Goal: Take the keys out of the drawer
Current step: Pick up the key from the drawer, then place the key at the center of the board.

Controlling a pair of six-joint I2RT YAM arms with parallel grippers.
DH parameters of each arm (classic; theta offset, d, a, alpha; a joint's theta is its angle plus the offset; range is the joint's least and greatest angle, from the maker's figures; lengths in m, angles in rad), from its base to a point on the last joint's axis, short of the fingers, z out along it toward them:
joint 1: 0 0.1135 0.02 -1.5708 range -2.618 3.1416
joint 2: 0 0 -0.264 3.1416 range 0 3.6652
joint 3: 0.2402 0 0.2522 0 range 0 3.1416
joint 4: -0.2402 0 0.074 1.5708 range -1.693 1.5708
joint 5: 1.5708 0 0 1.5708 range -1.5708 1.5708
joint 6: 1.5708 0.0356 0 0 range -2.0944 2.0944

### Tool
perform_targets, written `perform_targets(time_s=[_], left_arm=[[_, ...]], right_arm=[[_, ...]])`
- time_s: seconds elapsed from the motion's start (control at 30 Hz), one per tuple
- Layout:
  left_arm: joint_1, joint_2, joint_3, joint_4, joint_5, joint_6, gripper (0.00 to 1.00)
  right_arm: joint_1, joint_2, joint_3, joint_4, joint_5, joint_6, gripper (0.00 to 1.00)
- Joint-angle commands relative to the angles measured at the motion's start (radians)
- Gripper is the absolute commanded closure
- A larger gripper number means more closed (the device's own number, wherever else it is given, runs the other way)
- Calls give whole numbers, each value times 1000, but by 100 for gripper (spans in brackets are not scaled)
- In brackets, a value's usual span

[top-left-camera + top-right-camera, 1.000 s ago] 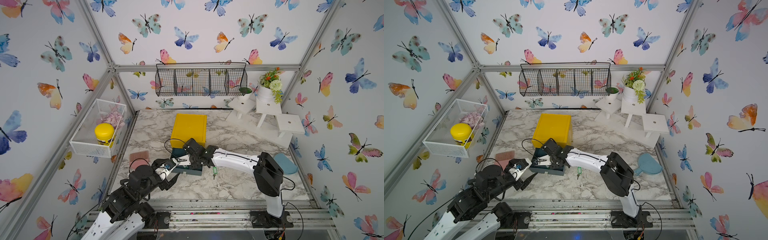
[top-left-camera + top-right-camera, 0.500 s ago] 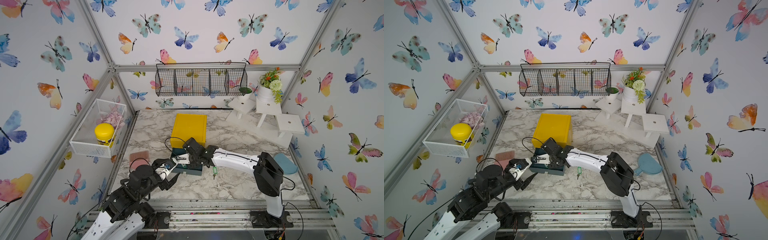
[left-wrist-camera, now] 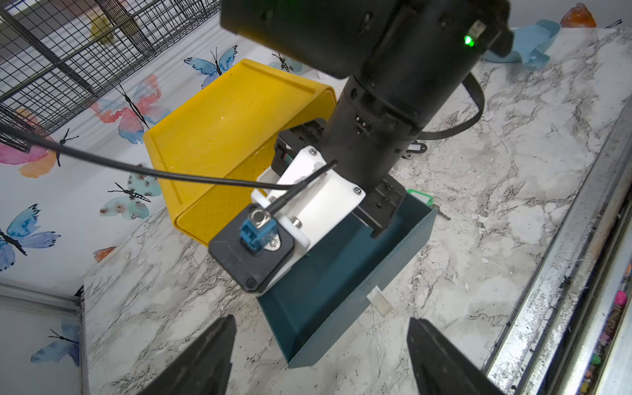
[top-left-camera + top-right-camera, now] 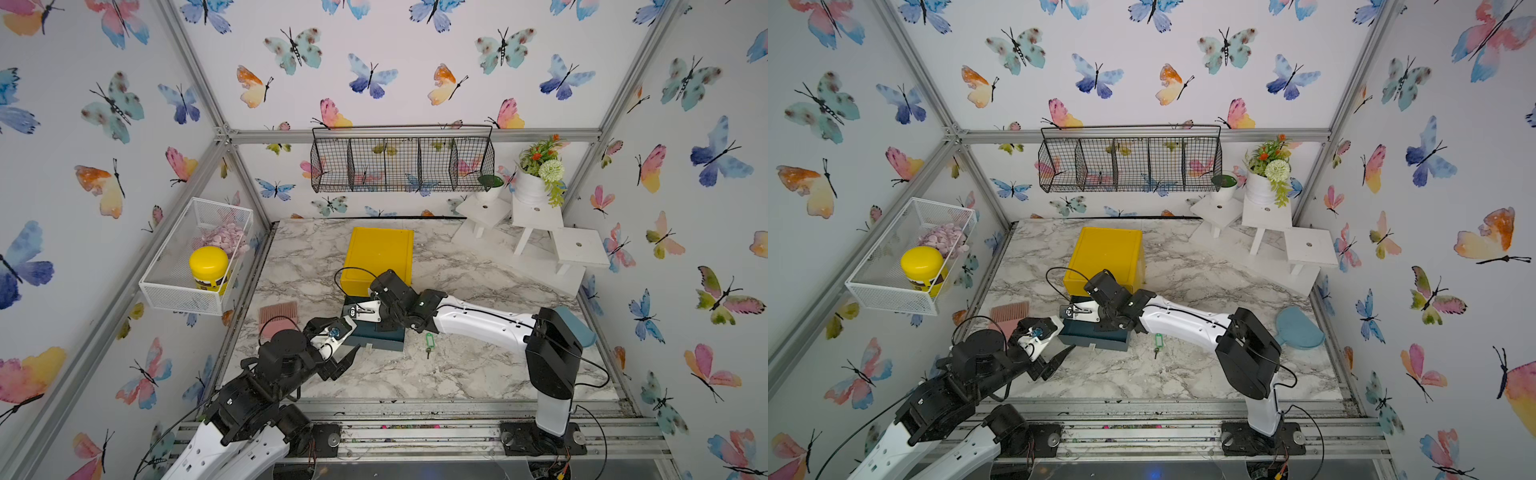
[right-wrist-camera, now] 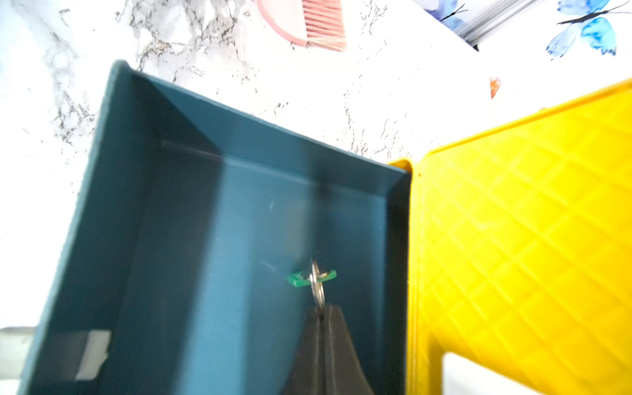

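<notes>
The dark teal drawer stands pulled out in front of the yellow box. My right gripper reaches down into the drawer, shut on the ring of the keys with a green tag, near the wall next to the yellow box. Another green-tagged key lies on the marble just right of the drawer. My left gripper is open at the drawer's front left corner, holding nothing.
A pink brush lies left of the drawer and a blue pan at the right edge. White stands with a plant fill the back right. A white mesh basket holds a yellow-lidded jar on the left wall.
</notes>
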Motion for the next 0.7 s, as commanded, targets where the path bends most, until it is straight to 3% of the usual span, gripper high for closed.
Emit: perform_targets(time_s=[0.0,0.43,0.67], left_arm=[[0,2,14,26,-8,-7,16],[-1,65,80,56,18,11,17],[0,168,167,98,99,40,18]], right_arm=[[-4,-36,-14,27,11,17,98],[-4,-168,-43,60,32,118,98],[-4,-295,-94,19,92,203,98]])
